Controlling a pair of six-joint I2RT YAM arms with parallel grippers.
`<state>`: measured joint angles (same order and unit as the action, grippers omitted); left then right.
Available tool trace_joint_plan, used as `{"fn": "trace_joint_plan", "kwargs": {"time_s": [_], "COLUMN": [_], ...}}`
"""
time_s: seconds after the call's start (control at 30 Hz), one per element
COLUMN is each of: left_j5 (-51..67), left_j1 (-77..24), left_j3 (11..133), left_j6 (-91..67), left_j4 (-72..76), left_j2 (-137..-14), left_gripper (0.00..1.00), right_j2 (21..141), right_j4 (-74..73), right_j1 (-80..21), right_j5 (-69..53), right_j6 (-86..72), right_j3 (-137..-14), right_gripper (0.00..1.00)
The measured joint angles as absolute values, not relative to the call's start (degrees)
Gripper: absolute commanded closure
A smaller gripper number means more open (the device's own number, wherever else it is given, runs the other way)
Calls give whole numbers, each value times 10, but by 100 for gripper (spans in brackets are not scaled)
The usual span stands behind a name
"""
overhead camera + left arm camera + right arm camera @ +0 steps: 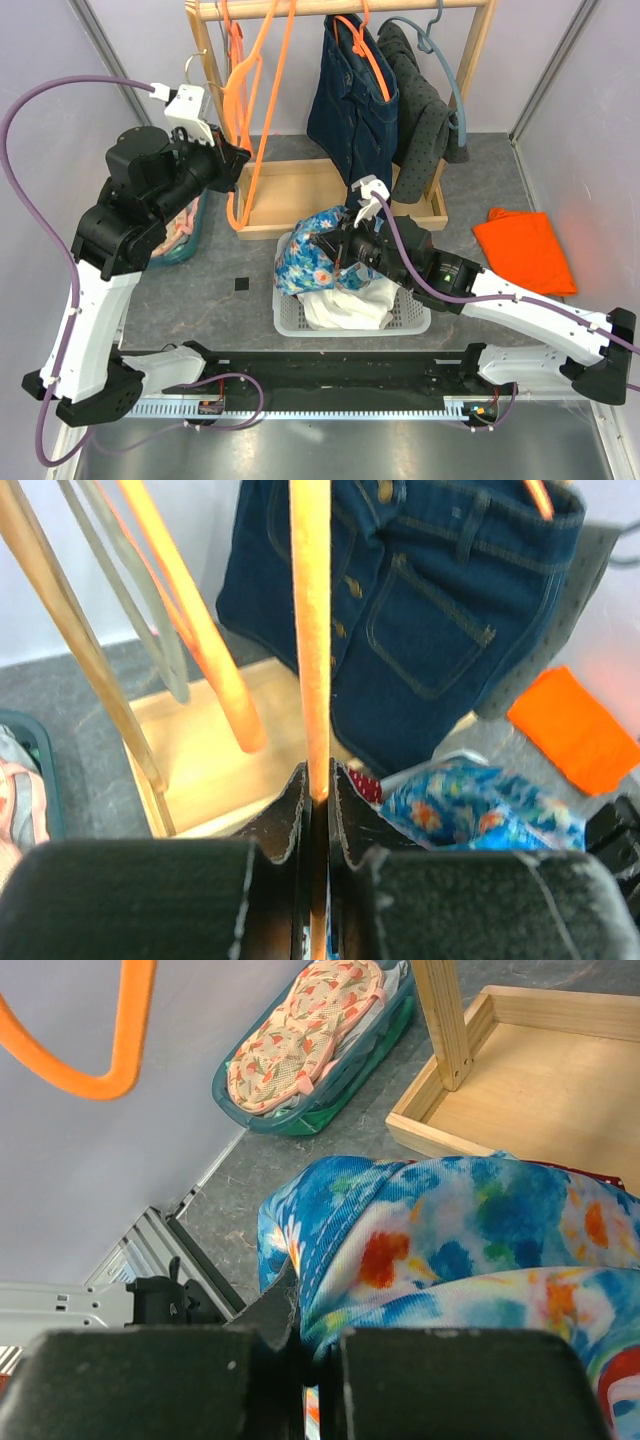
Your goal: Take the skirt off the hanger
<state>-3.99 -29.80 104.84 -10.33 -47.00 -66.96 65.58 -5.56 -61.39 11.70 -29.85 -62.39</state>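
The skirt (310, 255) is blue with a bright floral print and is bunched over the white basket (410, 318). My right gripper (335, 245) is shut on its edge; in the right wrist view the fabric (450, 1230) is pinched between the jaws (310, 1330). The orange hanger (262, 120) is held up off the wooden rail at the back left. My left gripper (238, 158) is shut on its lower part; in the left wrist view the orange bar (310, 630) runs straight down between the closed jaws (318, 790). The skirt (470, 810) shows to its lower right, apart from the hanger.
A denim garment (350, 110) and a grey garment (425, 110) hang on the rail above the wooden rack base (300, 190). A teal basket of clothes (185, 235) stands at the left. An orange cloth (525, 250) lies at the right.
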Motion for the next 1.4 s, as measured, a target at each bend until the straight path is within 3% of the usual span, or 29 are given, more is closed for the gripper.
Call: {"fn": "trace_joint_plan", "kwargs": {"time_s": [0.37,0.83,1.17,1.4], "left_j5": [-21,-95,-32,3], "left_j1": [-298,-276,-275,-245], "left_j3": [988,952,987,893], "left_j6": [-91,-81,-85,-111], "left_j4": [-495,-526,-537,-544], "left_j2": [-651,-619,-647,-602], "left_gripper": [98,98,98,98], "right_j2": [658,642,635,625], "right_j4": [-54,-58,-72,-80], "right_j1": [-614,-614,-614,-614], "right_j5": [114,130,142,154], "right_j6": [-300,-300,-300,-300], "right_j3": [-624,-624,-624,-625], "right_gripper": [100,100,100,100]}}
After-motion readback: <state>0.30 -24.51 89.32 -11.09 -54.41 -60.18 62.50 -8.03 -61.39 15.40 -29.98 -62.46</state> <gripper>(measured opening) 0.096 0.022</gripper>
